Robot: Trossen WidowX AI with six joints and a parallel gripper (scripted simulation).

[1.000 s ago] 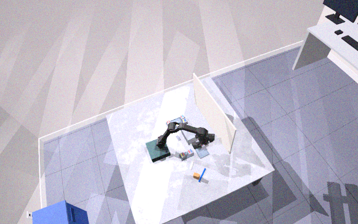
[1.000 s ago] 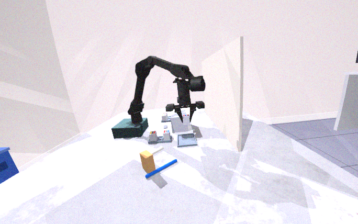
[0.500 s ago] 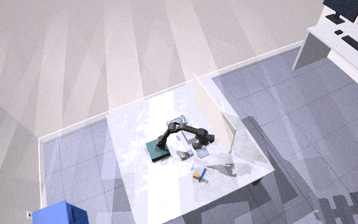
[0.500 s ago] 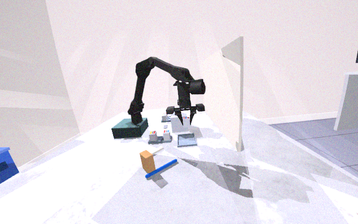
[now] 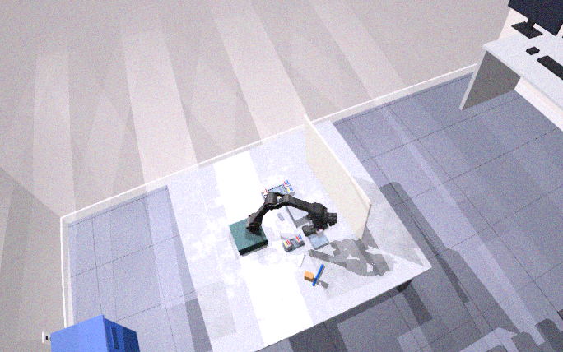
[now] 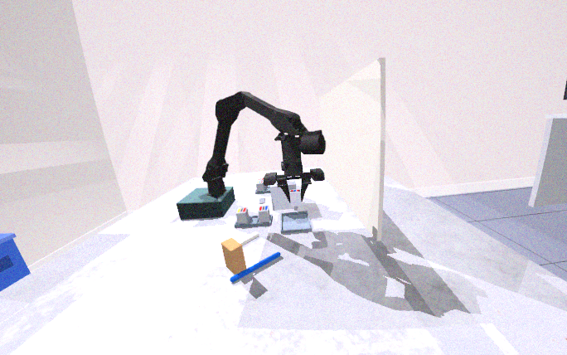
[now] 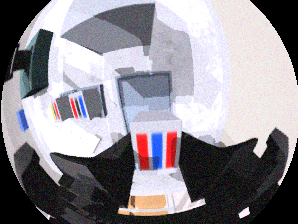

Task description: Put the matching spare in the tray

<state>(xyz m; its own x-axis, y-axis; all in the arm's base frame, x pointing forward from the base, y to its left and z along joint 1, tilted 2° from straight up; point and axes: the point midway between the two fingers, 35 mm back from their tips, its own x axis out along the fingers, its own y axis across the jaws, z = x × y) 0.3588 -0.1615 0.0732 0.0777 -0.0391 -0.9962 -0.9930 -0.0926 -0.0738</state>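
Note:
My gripper [image 5: 318, 230] [image 6: 295, 201] [image 7: 157, 155] is shut on a light grey spare [image 6: 295, 195] [image 7: 157, 130] with red, blue and red stripes. It holds the spare upright in the air, close to the grey-blue tray [image 5: 318, 241] [image 6: 296, 231] [image 7: 145, 74]. The tray holds nothing visible. A near rack [image 5: 293, 245] [image 6: 254, 224] bears two striped units, a left one [image 6: 242, 216] and a right one [image 6: 264, 214]. A far rack [image 5: 276, 190] also bears striped units, partly behind the arm. The mounted unit and its printed code cannot be made out.
A tall cream panel [image 5: 338, 178] [image 6: 355, 154] stands right of the arm. An orange block [image 5: 309, 275] [image 6: 234, 256] [image 7: 147, 201] and a blue rod [image 5: 318, 275] [image 6: 255, 267] are on the near side. The arm's dark green base [image 5: 248, 240] [image 6: 201, 209] is at the left.

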